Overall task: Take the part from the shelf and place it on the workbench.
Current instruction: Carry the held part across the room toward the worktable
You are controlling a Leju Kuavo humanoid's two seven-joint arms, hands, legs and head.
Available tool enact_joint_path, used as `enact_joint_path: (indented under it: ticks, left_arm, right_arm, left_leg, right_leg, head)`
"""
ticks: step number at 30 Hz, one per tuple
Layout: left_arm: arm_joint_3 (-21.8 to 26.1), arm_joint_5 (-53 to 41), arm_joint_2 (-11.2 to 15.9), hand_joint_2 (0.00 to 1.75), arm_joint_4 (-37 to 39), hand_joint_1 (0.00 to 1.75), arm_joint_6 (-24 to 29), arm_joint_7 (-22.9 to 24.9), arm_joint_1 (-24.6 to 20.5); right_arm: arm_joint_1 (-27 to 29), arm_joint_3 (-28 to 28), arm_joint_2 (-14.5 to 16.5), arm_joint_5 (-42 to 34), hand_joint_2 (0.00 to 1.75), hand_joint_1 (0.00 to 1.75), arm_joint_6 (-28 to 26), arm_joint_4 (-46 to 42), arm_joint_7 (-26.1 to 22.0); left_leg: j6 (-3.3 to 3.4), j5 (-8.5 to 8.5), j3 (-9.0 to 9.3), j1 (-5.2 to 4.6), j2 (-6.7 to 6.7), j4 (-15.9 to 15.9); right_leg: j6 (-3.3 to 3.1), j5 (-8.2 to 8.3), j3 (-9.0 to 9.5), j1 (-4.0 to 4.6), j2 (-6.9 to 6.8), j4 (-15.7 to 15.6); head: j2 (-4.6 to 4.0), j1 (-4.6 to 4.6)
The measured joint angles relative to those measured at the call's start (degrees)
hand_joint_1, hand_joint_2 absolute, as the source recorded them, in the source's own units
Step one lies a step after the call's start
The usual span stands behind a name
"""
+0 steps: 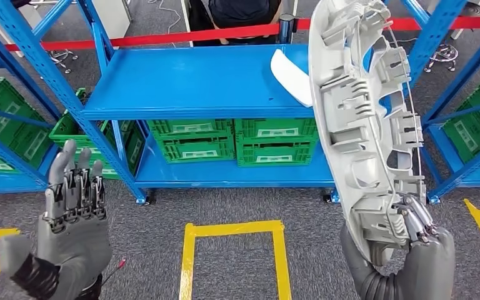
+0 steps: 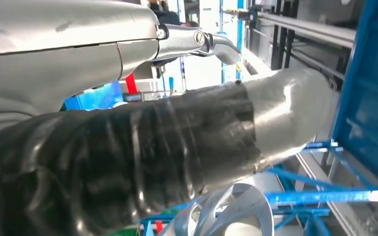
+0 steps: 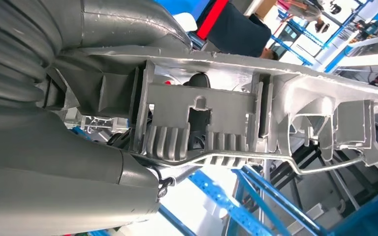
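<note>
Gripping, right hand (image 1: 422,240): fingers (image 1: 412,219) wrapped round the lower end of the grey moulded part (image 1: 365,125); thumb and palm beneath it — held at that one end.
Part, position: off the shelf (image 1: 194,81), carried upright in the air, ribbed inner face toward the head camera, upper end well above the hand.
Part, close view: right wrist camera shows ribs, clip sockets and a thin wire-like rail (image 3: 320,164) along one edge; hand cover (image 3: 54,172) pressed close against the moulding.
Left hand (image 1: 69,212): raised, palm toward the head camera, fingers straight and slightly apart — holding nothing.
Second piece: white curved part (image 1: 290,75) lying on the blue shelf top, just beside the carried one in the head view; touching or apart cannot be told.
Lower shelf: green crates (image 1: 234,140) stacked under the top deck.
Floor: yellow taped box (image 1: 234,250) on grey carpet in front of the shelf.
Background: red barrier (image 1: 194,34) and a seated person behind the rack.
Workbench: placing not yet done.
Risk, tilt: long part held at one end — judged likely to swing or pivot in the grasp during a turn.
Risk, collision: tall upper end near the blue uprights (image 1: 431,37); a turn close to the rack could knock it.
Risk, slip: hold on ribbed, uneven plastic judged shallow — jolt from walking might loosen it.
Risk, snag: thin rail could catch on racking.
</note>
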Motion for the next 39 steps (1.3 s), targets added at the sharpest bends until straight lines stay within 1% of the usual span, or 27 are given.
enact_joint_path:
  ticks: [3, 4, 5, 6, 7, 8, 10, 12, 13, 14, 16, 18, 19, 20, 21, 22, 23, 24, 26, 27, 30, 32, 35, 36, 37, 38, 39]
  left_arm:
    - [0.0, 0.1, 0.0, 0.0, 0.0, 0.0, -0.1, 0.1, -0.1]
    - [0.0, 0.1, 0.0, 0.0, 0.0, 0.0, -0.2, 0.1, -0.1]
    - [0.0, 0.1, 0.0, 0.0, 0.0, 0.0, -0.3, 0.2, -0.1]
    - [0.0, 0.1, 0.0, 0.0, 0.0, 0.0, -0.4, 0.2, -0.2]
    - [0.0, 0.1, 0.0, 0.0, 0.0, 0.0, -0.4, 0.3, -0.4]
    - [0.0, 0.1, 0.0, 0.0, -0.1, 0.0, -0.5, 0.3, -0.5]
    - [0.0, 0.0, 0.0, 0.0, -0.3, 0.0, -0.6, 0.4, -0.8]
    - [0.0, 0.0, 0.0, 0.0, -0.5, 0.0, -0.7, 0.5, -1.0]
    - [0.0, 0.0, 0.0, 0.0, -0.5, 0.0, -0.7, 0.5, -1.1]
    - [0.0, 0.0, 0.0, 0.0, -0.5, 0.0, -0.7, 0.5, -1.1]
    - [0.0, 0.1, 0.0, 0.0, -0.5, 0.0, -0.7, 0.6, -1.2]
    - [0.0, 0.1, 0.0, 0.0, -0.5, 0.0, -0.7, 0.6, -1.2]
    - [0.0, 0.1, 0.0, 0.0, -0.4, 0.0, -0.7, 0.6, -1.2]
    - [0.0, 0.1, 0.0, 0.0, -0.4, 0.0, -0.7, 0.6, -1.2]
    - [0.0, 0.1, 0.0, 0.0, -0.4, 0.0, -0.7, 0.6, -1.2]
    - [0.0, 0.1, 0.0, 0.0, -0.4, 0.0, -0.7, 0.6, -1.2]
    - [0.0, 0.1, 0.0, 0.0, -0.4, 0.0, -0.7, 0.6, -1.2]
    - [0.0, 0.1, 0.0, 0.0, -0.4, 0.0, -0.7, 0.6, -1.2]
    - [0.0, 0.1, 0.0, 0.0, -0.5, 0.0, -0.7, 0.6, -1.2]
    - [0.0, 0.1, 0.0, 0.0, -0.5, 0.0, -0.7, 0.6, -1.1]
    - [0.0, 0.1, 0.0, 0.0, -0.5, 0.0, -0.7, 0.6, -1.1]
    - [0.0, 0.1, 0.0, 0.0, -0.5, 0.0, -0.7, 0.6, -1.0]
    - [0.0, 0.1, 0.0, 0.0, -0.5, 0.0, -0.7, 0.6, -0.9]
    - [0.0, 0.1, 0.0, 0.0, -0.5, 0.0, -0.7, 0.6, -0.9]
    - [0.0, 0.1, 0.0, 0.0, -0.5, 0.0, -0.7, 0.6, -0.8]
    - [0.0, 0.1, 0.0, 0.0, -0.5, 0.0, -0.7, 0.6, -0.8]
    - [0.0, 0.1, 0.0, 0.0, -0.5, 0.0, -0.7, 0.6, -0.8]
  right_arm:
    - [-0.2, -0.4, 0.0, -0.6, 1.75, 1.75, 0.3, 0.0, -0.4]
    - [-0.3, -0.6, 0.0, -0.8, 1.75, 1.75, 0.3, 0.0, -0.5]
    - [-0.3, -0.7, 0.0, -1.0, 1.75, 1.75, 0.4, 0.0, -0.6]
    - [-0.3, -0.8, 0.0, -1.2, 1.75, 1.75, 0.5, 0.0, -0.7]
    - [-0.3, -0.9, 0.0, -1.3, 1.75, 1.75, 0.5, 0.0, -0.8]
    - [-0.3, -0.9, 0.0, -1.5, 1.75, 1.75, 0.6, 0.0, -1.0]
    - [-0.4, -1.1, 0.0, -1.7, 1.75, 1.75, 0.6, 0.0, -1.3]
    - [-0.5, -1.3, 0.1, -2.0, 1.75, 1.75, 0.8, 0.0, -1.5]
    - [-0.6, -1.3, 0.1, -2.1, 1.75, 1.75, 0.9, 0.0, -1.6]
    - [-0.7, -1.4, 0.1, -2.2, 1.75, 1.75, 1.0, 0.0, -1.6]
    - [-0.8, -1.4, 0.1, -2.2, 1.75, 1.75, 1.1, 0.0, -1.8]
    - [-0.9, -1.4, 0.1, -2.3, 1.75, 1.75, 1.1, 0.0, -1.9]
    - [-0.9, -1.5, 0.1, -2.3, 1.75, 1.75, 1.1, 0.0, -1.9]
    - [-0.9, -1.5, 0.1, -2.3, 1.75, 1.75, 1.1, 0.0, -1.9]
    - [-0.9, -1.5, 0.1, -2.4, 1.75, 1.75, 1.1, 0.0, -1.9]
    - [-0.9, -1.5, 0.1, -2.6, 1.75, 1.75, 1.1, 0.0, -1.9]
    - [-0.9, -1.5, 0.1, -2.8, 1.75, 1.75, 1.0, 0.0, -2.0]
    - [-0.9, -1.5, 0.1, -3.0, 1.75, 1.75, 1.0, 0.0, -2.0]
    - [-0.8, -1.5, 0.1, -3.3, 1.75, 1.75, 0.9, 0.0, -2.0]
    - [-0.8, -1.6, 0.1, -3.4, 1.75, 1.75, 0.9, 0.0, -2.0]
    - [-0.7, -1.8, 0.1, -3.5, 1.75, 1.75, 0.8, 0.1, -2.0]
    - [-0.7, -1.9, 0.1, -3.5, 1.75, 1.75, 0.8, 0.1, -2.0]
    - [-0.7, -2.1, 0.1, -3.5, 1.75, 1.75, 0.8, 0.1, -2.0]
    - [-0.7, -2.2, 0.1, -3.6, 1.75, 1.75, 0.8, 0.1, -2.0]
    - [-0.7, -2.2, 0.1, -3.6, 1.75, 1.75, 0.8, 0.1, -2.0]
    - [-0.7, -2.2, 0.1, -3.6, 1.75, 1.75, 0.8, 0.1, -2.0]
    - [-0.7, -2.2, 0.1, -3.6, 1.75, 1.75, 0.8, 0.1, -2.0]
  left_leg:
    - [-0.38, -6.85, -3.04, 0.05, -0.02, 9.8]
    - [-0.27, -7.96, -3.55, 0.01, -0.04, 12.6]
    - [0.07, -8.04, -3.3, -0.11, -0.06, 13.9]
    - [0.66, -7.11, -2.03, -0.33, -0.09, 13.2]
    - [1.51, -5.73, 0.29, -0.69, -0.16, 10.8]
    - [2.55, -4.59, 3.25, -1.2, -0.19, 7.2]
    - [4.4, -4.68, 9.25, -2.29, 0.06, -1.2]
    - [5.36, -5.44, 11.68, -3.01, 0.31, -5.6]
    - [5.49, -4.85, 11.63, -3.03, 0.27, -6.4]
    - [5.47, -4.02, 11.74, -2.88, 0.31, -7.1]
    - [5.22, -2.3, 11.72, -2.28, 0.4, -8.5]
    - [4.94, -1.07, 10.63, -1.89, 0.45, -8.4]
    - [4.78, -0.61, 9.74, -1.72, 0.46, -8.0]
    - [4.48, -0.18, 8.65, -1.5, 0.48, -7.5]
    - [4.21, 0.1, 7.54, -1.23, 0.49, -6.8]
    - [3.91, 0.27, 6.42, -0.91, 0.5, -6.0]
    - [3.57, 0.36, 5.31, -0.59, 0.51, -5.0]
    - [3.16, 0.39, 4.19, -0.4, 0.51, -4.0]
    - [2.3, 0.48, 2.59, -0.32, 0.43, -2.3]
    - [1.89, 0.68, 2.12, -0.4, 0.35, -1.8]
    - [0.93, 1.25, 1.4, -0.26, 0.14, -1.4]
    - [0.31, -1.19, 0.17, -0.09, -0.05, 0.6]
    - [-0.27, -8.04, -2.57, 0.04, -0.16, 10.0]
    - [-0.24, -9.1, -2.92, 0.04, -0.16, 12.6]
    - [-0.04, -9.11, -2.5, 0.03, -0.17, 13.7]
    - [0.36, -8.17, -1.03, -0.03, -0.2, 12.7]
    - [0.97, -6.86, 1.39, -0.15, -0.25, 9.9]
  right_leg:
    - [-0.77, 1.43, -1.79, 0.44, -0.02, 0.0]
    - [-0.92, 1.94, -2.52, 0.68, -0.02, 0.0]
    - [-1.04, 2.47, -3.24, 0.96, -0.02, 0.0]
    - [-1.13, 3.0, -3.93, 1.29, -0.01, 0.0]
    - [-1.2, 3.54, -4.56, 1.64, 0.04, -0.1]
    - [-1.28, 4.04, -5.02, 1.87, 0.06, -0.1]
    - [-1.15, 5.05, -5.49, 2.15, 0.03, -0.4]
    - [-0.69, 6.1, -5.58, 1.93, -0.18, -1.0]
    - [-0.44, 6.62, -5.6, 1.83, -0.25, -1.3]
    - [-0.16, 6.75, -5.74, 1.82, -0.22, -1.5]
    - [0.65, 4.13, -6.75, 1.76, -0.09, 0.4]
    - [1.75, -1.31, -8.46, 1.11, -0.03, 6.9]
    - [2.22, -3.04, -9.02, 0.76, -0.04, 10.5]
    - [2.72, -3.92, -9.18, 0.39, -0.06, 13.2]
    - [3.19, -3.44, -8.5, 0.08, -0.09, 13.8]
    - [3.68, -2.25, -6.88, -0.25, -0.14, 12.2]
    - [4.23, -1.13, -4.56, -0.6, -0.22, 9.0]
    - [4.71, -0.93, -2.08, -0.72, -0.25, 5.4]
    - [4.34, -1.26, 0.59, -0.67, -0.15, 1.4]
    - [3.63, -1.65, 0.61, -0.46, -0.05, 1.2]
    - [1.37, -0.84, -0.72, -0.38, -0.06, 1.4]
    - [0.3, 0.25, -1.51, -0.48, -0.12, 1.0]
    - [-0.24, 2.11, -3.15, -0.37, -0.03, 0.6]
    - [-0.26, 2.65, -3.86, -0.29, 0.0, 0.6]
    - [-0.25, 3.19, -4.54, -0.18, 0.02, 0.6]
    - [-0.23, 3.69, -5.16, -0.03, 0.02, 0.6]
    - [-0.21, 4.18, -5.71, 0.14, 0.05, 0.6]
  head:
    - [0.01, -0.96]
    - [0.01, -1.17]
    - [0.01, -1.38]
    - [0.0, -1.58]
    - [0.0, -1.76]
    - [0.0, -1.87]
    - [0.01, -1.61]
    - [0.01, -1.44]
    - [0.01, -1.66]
    - [0.0, -1.88]
    - [0.0, -1.82]
    - [0.0, -1.29]
    - [0.0, -1.08]
    - [-0.01, -0.87]
    - [0.0, -0.69]
    - [0.0, -0.5]
    - [0.0, -0.32]
    - [0.01, -0.04]
    - [0.01, 0.51]
    - [0.01, 0.59]
    - [0.0, 0.16]
    - [0.0, -0.33]
    - [0.0, -1.35]
    - [0.0, -1.61]
    - [0.0, -1.86]
    - [0.0, -2.09]
    - [0.0, -2.25]
